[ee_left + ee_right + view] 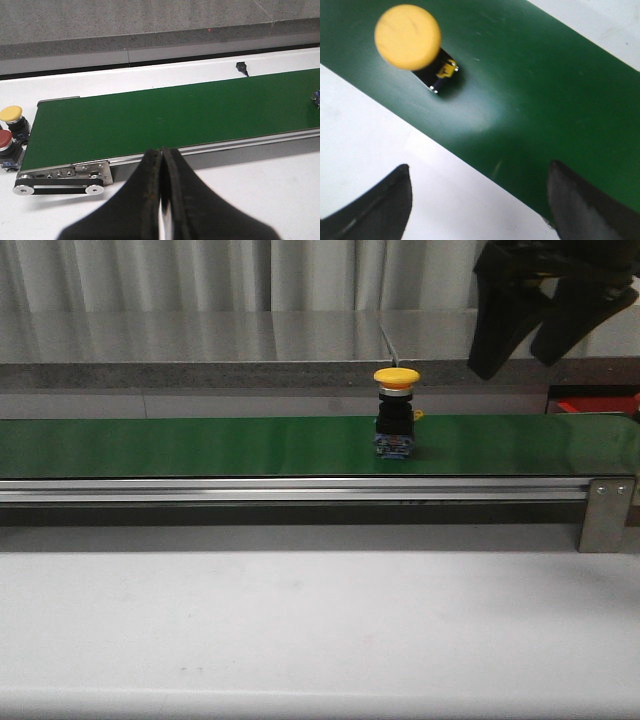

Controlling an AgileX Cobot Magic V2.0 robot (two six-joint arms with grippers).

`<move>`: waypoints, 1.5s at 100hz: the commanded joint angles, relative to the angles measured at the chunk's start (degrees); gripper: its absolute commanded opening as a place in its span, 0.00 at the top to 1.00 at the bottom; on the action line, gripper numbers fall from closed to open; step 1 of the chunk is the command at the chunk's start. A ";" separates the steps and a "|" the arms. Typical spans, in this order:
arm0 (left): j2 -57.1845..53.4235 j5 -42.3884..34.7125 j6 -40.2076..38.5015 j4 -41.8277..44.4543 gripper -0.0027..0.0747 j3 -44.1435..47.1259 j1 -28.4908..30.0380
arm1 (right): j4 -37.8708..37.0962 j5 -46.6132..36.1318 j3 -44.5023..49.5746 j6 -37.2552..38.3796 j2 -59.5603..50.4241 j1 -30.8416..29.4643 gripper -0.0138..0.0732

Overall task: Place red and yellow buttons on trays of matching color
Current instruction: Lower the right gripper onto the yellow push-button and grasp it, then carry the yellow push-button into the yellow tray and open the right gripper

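Your right gripper point(540, 335) is matte black, with two broad fingers that taper downward like blunt wedges. From its own wrist camera, the fingers point(375, 205) are dark, rounded slabs with a faint pale sheen along the edges. Your left gripper point(162, 200) is the same black; its fingers point(145, 200) have worn, slightly rough inner edges, with a sliver of white behind them.

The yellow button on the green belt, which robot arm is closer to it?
Right. Its open tool hovers up and to the right of the yellow button; the left tool, shut, sits far down the belt.
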 commanded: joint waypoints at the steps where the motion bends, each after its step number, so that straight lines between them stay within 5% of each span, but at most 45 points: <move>1: 0.32 -4.27 -0.15 -1.25 0.99 -1.52 -0.54 | 1.14 -0.63 -3.75 -1.18 -0.80 1.11 0.20; 54: 0.32 -4.27 -0.15 -1.25 0.99 -1.52 -0.54 | 6.51 -5.35 -8.80 -6.95 7.96 2.57 0.21; 85: 0.32 -4.27 -0.15 -1.25 0.99 -1.52 -0.54 | 5.58 -7.18 -8.85 -6.95 9.34 2.57 0.64; 116: 0.32 -4.27 -0.15 -1.25 0.99 -1.52 -0.54 | 5.78 -8.82 -3.19 -4.46 1.16 1.05 0.64; 150: 0.32 -4.27 -0.15 -1.25 0.99 -1.52 -0.54 | 5.89 -11.46 9.05 0.35 -10.31 -10.76 0.64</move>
